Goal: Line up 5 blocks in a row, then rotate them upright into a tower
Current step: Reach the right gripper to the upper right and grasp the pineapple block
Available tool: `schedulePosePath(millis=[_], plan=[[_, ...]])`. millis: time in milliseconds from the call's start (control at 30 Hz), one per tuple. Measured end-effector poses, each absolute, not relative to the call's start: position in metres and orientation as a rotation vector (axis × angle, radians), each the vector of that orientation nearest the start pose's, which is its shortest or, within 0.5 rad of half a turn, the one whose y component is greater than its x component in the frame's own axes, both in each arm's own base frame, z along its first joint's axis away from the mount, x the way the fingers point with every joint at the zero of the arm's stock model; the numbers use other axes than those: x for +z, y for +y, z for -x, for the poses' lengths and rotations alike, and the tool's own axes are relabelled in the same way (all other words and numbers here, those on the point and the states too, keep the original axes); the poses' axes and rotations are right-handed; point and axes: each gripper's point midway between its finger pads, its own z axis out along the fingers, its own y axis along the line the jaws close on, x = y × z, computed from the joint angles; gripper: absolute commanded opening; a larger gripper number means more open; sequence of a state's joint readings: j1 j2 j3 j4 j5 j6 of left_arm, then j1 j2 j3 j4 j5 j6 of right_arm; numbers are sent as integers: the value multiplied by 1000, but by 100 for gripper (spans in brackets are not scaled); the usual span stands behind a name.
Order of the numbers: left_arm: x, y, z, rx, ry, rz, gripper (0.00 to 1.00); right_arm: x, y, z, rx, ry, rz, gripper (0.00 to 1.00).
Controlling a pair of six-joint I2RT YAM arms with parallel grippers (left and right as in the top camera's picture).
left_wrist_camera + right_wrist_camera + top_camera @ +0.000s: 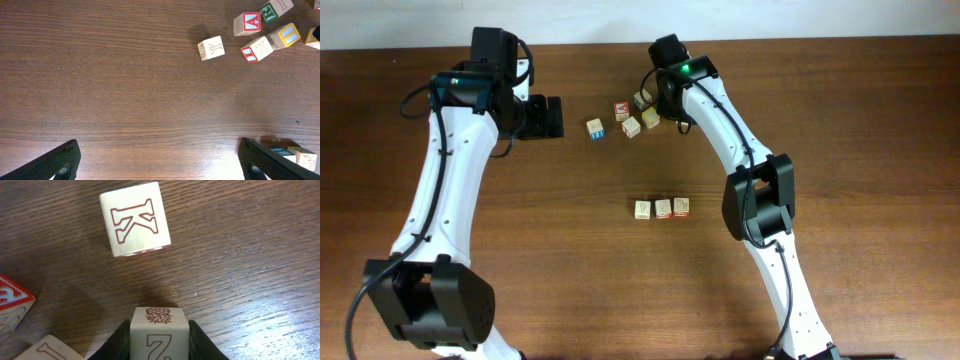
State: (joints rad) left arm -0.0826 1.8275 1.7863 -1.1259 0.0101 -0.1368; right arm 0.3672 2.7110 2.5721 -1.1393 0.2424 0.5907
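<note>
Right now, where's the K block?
Right wrist view, upper centre: the K block lies on the table just ahead of the pineapple block in the right pincer, not touching it; a red-faced block is at lower left.

K on loose block; Z, cut off, on pineapple block; A on red-framed block; Y on lone block
</note>
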Motion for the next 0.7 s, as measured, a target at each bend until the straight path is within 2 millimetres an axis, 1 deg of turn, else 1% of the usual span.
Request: schedulePosePath(millis=[100, 200, 267, 300, 367, 467, 500, 533, 600, 667, 700], plan=[[193, -37, -429, -75, 2740, 71, 99, 19, 170, -554, -118, 2766, -305, 28], [193, -37, -429, -75, 2740, 71, 99, 22, 169, -544, -129, 2811, -257, 27], [192, -37, -429, -75, 2740, 71, 99, 28, 170, -538, -115, 2830, -233, 27], [193, -37, -429, -75, 2740, 71, 99, 35, 171, -536, -105, 2834, -217, 28], [193, -37, -429, -75, 2740, 71, 99, 56, 172, -532, -81, 2831, -199, 28], [193, -37, -429, -75, 2740, 71, 99, 104, 168, -517, -60, 2817, -158, 28], [193, -37, -429, -75, 2740, 71, 99, 126, 166, -510, -53, 2806, -143, 27], [193, -37, -429, -75, 2740, 71, 99, 143, 163, -503, -48, 2801, -134, 28], [193, -37, -429, -75, 2740, 71, 99, 172, 155, -486, -48, 2800, -116, 28], [193, -37, -429, -75, 2740, 71, 99, 200, 147, -469, -48, 2796, -108, 28], [192, -37, -429, -75, 2740, 71, 99, 208, 141, -459, -57, 2809, -109, 28]])
